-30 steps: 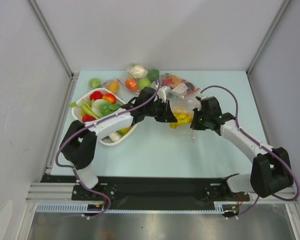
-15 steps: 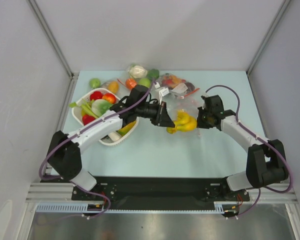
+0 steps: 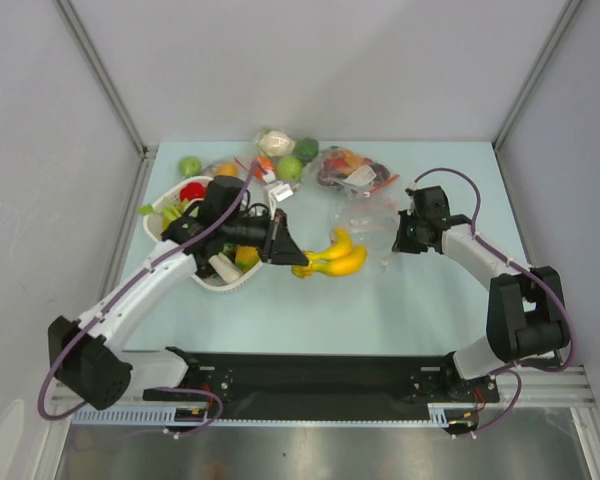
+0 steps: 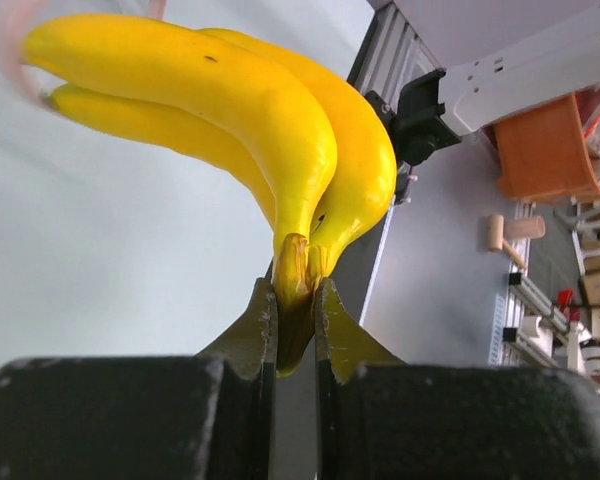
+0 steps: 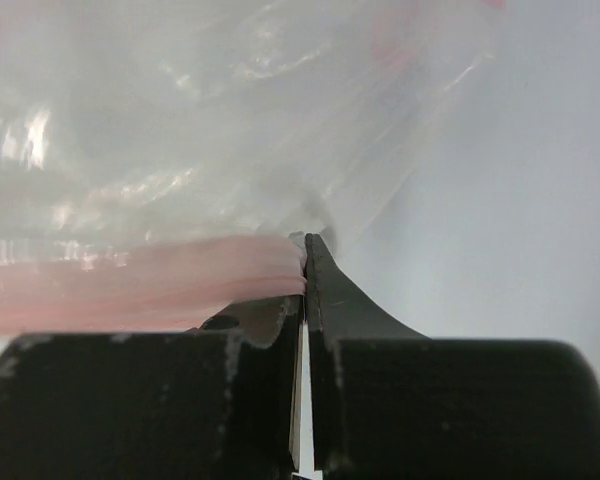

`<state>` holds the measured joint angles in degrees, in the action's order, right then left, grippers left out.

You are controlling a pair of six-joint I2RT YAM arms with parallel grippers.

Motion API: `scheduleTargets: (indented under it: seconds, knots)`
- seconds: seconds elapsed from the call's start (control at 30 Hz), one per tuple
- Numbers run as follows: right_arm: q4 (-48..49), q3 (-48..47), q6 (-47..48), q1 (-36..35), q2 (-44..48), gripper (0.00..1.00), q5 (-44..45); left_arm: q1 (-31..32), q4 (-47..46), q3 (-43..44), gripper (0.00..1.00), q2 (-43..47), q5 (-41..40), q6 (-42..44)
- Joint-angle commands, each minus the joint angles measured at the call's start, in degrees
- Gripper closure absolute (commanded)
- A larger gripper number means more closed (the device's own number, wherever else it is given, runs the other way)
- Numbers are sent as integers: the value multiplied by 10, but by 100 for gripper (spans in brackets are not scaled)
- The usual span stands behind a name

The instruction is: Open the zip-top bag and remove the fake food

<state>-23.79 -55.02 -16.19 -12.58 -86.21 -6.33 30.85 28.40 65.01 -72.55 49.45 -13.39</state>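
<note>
By the left hand [image 4: 295,300], pressed nearly together, the banana bunch [image 4: 230,100] is being pinched at its stem, just beside the white basket [image 3: 220,283]. By the tightly closed right hand [image 5: 303,270], the pinkish zip strip [image 5: 130,285] of the zip-top bag [image 3: 365,215] is being gripped, with the bag lying on the desk [image 3: 380,300].

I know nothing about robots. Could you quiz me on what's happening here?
1. True or false: the left gripper pinches the banana bunch by its stem.
2. The right gripper holds: A a banana, B the pink strip of the zip-top bag, C nothing.
3. Fill in: the banana bunch is ___ the bag.
Key: 1 true; 2 B; 3 outside.
</note>
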Motion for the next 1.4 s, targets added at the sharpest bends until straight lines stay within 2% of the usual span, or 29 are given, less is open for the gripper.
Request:
scheduleTargets:
  seconds: [0.0,0.3,0.53,0.57,0.77,0.83,0.9,1.03,1.13,1.37]
  knots:
    - [16,-27,14,17,-9,100,14,-65,29,-17,100,78,14,12]
    - [16,-25,14,22,-11,100,11,-191,138,10,100,138,25,70]
    - [10,-19,17,24,3,100,12,-271,172,40,100,156,-55,106]
    - [9,-19,18,24,5,100,13,-275,175,57,100,158,-94,107]
    - [5,-15,18,28,17,100,13,-301,163,110,100,166,-170,115]
    - [4,-14,18,28,21,100,12,-302,147,113,100,174,-222,113]
    - [1,-12,18,28,24,100,15,-304,128,105,100,185,-283,111]
    - [2,-6,17,30,30,100,15,-306,108,71,100,198,-355,113]
    - [2,-3,18,31,31,100,11,-326,76,19,100,210,-360,112]
    - [0,1,15,31,35,100,10,-330,29,-58,100,221,-343,132]
